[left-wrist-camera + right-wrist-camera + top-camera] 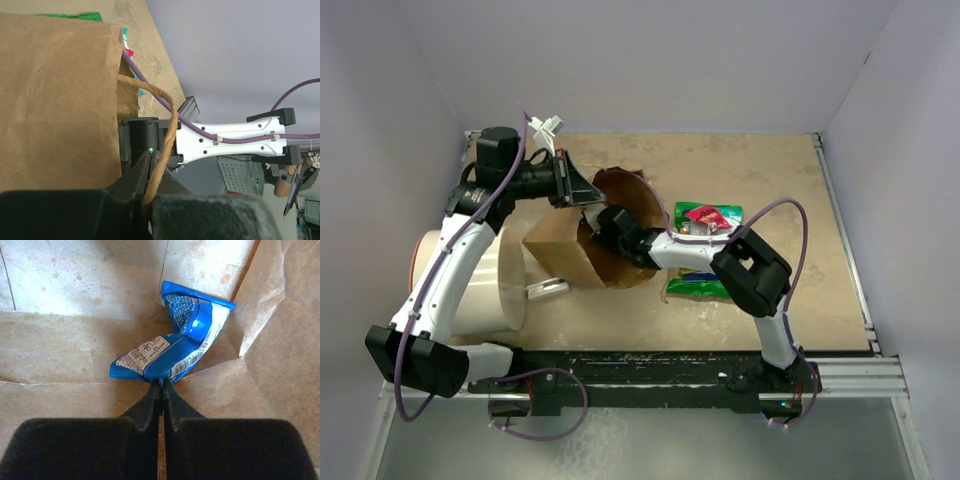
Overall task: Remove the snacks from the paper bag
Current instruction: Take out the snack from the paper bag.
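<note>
The brown paper bag (558, 250) lies on its side in mid-table, mouth facing right. My left gripper (152, 162) is shut on the bag's twisted paper handle (167, 137) and holds the mouth up. My right gripper (161, 384) is deep inside the bag, shut on the edge of a blue foil packet (177, 347) that rests on the bag's inner wall (60, 340). Outside the bag, a large green packet (705, 280) lies on the table with a red packet (705, 217) on top of it. In the top view the right gripper's tips are hidden inside the bag.
A large white cylinder (485, 280) lies at the left beside the bag. A small white-grey bar (548, 289) lies in front of the bag. White walls enclose the table; a black rail (650, 365) runs along the near edge.
</note>
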### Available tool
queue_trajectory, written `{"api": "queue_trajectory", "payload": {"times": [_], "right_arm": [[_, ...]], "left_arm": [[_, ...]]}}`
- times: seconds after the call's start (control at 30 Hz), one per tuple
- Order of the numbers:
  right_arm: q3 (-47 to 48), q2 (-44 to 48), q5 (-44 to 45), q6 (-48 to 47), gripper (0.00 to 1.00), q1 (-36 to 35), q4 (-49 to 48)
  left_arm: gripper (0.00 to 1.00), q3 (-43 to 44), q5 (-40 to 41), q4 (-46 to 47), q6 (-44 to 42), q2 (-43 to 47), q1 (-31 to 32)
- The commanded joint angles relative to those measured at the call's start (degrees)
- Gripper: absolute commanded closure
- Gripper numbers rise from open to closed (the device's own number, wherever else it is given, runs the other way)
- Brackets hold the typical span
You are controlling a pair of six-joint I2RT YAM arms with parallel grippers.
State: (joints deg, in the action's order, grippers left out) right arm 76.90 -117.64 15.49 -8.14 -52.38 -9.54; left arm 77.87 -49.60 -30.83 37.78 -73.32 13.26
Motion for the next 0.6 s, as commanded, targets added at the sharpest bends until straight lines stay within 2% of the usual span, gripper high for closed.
{"api": "queue_trajectory", "payload": {"times": [0.0,0.3,0.57], "right_arm": [[1.5,5.7,-0.5,-3.5,0.99,0.1,0.7],[-3.1,13.3,-4.7,-10.6,1.00,-1.6,2.0],[-7.2,21.9,-12.5,-14.5,1.00,-1.7,5.1]], "left_arm": [[1.00,0.8,0.7,-0.2,-2.1,1.4,0.3],[1.00,9.2,6.0,-6.1,-7.5,0.1,0.3],[1.00,10.5,9.7,-7.9,-9.6,0.1,0.1]]}}
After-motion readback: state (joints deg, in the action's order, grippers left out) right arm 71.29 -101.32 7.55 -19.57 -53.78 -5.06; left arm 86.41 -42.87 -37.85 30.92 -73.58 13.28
